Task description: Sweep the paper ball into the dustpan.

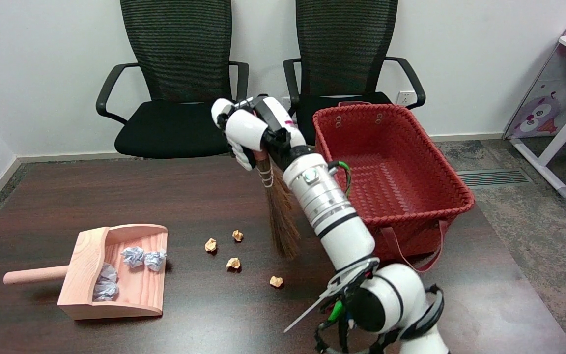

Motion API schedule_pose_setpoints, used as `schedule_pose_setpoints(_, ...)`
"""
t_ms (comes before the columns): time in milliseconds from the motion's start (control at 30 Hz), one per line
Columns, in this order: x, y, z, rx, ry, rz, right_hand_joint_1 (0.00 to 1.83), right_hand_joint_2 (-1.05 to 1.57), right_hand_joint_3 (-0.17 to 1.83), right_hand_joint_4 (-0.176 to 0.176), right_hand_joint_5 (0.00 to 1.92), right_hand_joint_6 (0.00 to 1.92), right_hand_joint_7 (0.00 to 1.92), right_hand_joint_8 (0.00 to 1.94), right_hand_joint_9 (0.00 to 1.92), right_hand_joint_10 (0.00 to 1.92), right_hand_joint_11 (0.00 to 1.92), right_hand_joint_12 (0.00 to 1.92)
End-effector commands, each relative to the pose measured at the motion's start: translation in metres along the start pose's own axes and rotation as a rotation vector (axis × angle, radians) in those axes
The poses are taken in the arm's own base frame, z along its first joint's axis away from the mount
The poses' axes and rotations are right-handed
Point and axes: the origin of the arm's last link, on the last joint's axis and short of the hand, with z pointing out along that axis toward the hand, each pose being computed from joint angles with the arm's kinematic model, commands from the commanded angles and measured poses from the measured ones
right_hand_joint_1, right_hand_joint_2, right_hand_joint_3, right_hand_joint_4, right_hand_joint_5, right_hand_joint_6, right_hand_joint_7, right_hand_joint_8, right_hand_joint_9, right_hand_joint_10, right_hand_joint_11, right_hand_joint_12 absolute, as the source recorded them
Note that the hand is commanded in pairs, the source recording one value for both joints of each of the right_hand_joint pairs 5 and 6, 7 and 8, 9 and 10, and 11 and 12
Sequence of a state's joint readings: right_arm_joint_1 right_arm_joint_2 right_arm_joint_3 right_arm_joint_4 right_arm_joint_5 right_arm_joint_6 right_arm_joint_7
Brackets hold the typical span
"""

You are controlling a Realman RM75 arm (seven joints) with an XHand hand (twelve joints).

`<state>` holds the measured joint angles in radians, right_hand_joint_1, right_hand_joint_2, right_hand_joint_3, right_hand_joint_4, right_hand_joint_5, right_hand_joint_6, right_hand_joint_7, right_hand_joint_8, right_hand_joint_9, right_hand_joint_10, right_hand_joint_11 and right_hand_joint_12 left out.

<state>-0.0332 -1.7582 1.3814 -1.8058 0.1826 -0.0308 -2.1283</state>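
1. Behind the dark wooden table (116,196) we see a white wall and two black office chairs (175,83), side by side.
2. On the table's right part we find a red woven basket (440,162), its handles hanging down at the near side.
3. We see the right arm (332,211) reach up from the lower right; its right hand (251,132) is clamped around the handle of a small brown broom (282,221).
4. We note that the broom hangs bristles down, slightly tilted, with its tip at or just above the tabletop; we cannot tell which.
5. We count four tan paper balls (234,263) scattered on the table between the broom and the dustpan; the nearest to the bristles lies just left of them (237,235), another sits below the tip (276,281).
6. At the left we see a pale wooden dustpan (86,255), its mouth facing right and its round handle pointing left.
7. Inside it we see several greyish-white paper balls (133,256), some near the mouth and some against the back wall.
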Motion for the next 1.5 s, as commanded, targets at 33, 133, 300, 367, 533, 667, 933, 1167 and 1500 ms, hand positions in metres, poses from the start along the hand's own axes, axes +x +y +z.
schedule_pose_setpoints(33, -0.037, -0.003, -0.027, -0.05, 0.113, -0.199, 0.52, 1.14, 0.96, 0.025, 1.92, 1.92, 1.92, 1.92, 1.92, 1.92, 1.92, 1.92)
schedule_pose_setpoints(133, -0.036, -0.004, -0.033, -0.058, 0.124, -0.181, 0.52, 1.15, 0.95, 0.026, 1.92, 1.92, 1.92, 1.92, 1.92, 1.92, 1.92, 1.92)
schedule_pose_setpoints(300, -0.042, -0.005, -0.045, -0.064, 0.127, -0.155, 0.52, 1.16, 0.95, 0.027, 1.92, 1.92, 1.92, 1.92, 1.92, 1.92, 1.92, 1.92)
schedule_pose_setpoints(367, -0.046, -0.002, -0.051, -0.077, 0.125, -0.132, 0.52, 1.16, 0.95, 0.027, 1.92, 1.92, 1.92, 1.92, 1.92, 1.92, 1.92, 1.92)
schedule_pose_setpoints(533, -0.053, 0.008, -0.062, -0.113, 0.12, -0.123, 0.52, 1.17, 0.94, 0.027, 1.92, 1.92, 1.92, 1.92, 1.92, 1.92, 1.92, 1.92)
schedule_pose_setpoints(667, -0.059, 0.015, -0.065, -0.133, 0.106, -0.132, 0.5, 1.2, 0.94, 0.028, 1.92, 1.92, 1.92, 1.92, 1.92, 1.92, 1.92, 1.92)
schedule_pose_setpoints(933, -0.068, 0.039, -0.067, -0.153, 0.075, -0.241, 0.49, 1.21, 0.94, 0.03, 1.92, 1.92, 1.92, 1.92, 1.92, 1.92, 1.92, 1.92)
schedule_pose_setpoints(1167, -0.071, 0.062, -0.061, -0.178, 0.034, -0.304, 0.49, 1.22, 0.95, 0.03, 1.92, 1.92, 1.92, 1.92, 1.92, 1.92, 1.92, 1.92)
schedule_pose_setpoints(1500, -0.092, 0.075, -0.046, -0.11, -0.06, -0.287, 0.48, 1.21, 0.99, 0.026, 1.92, 1.92, 1.92, 1.92, 1.92, 1.92, 1.92, 1.92)
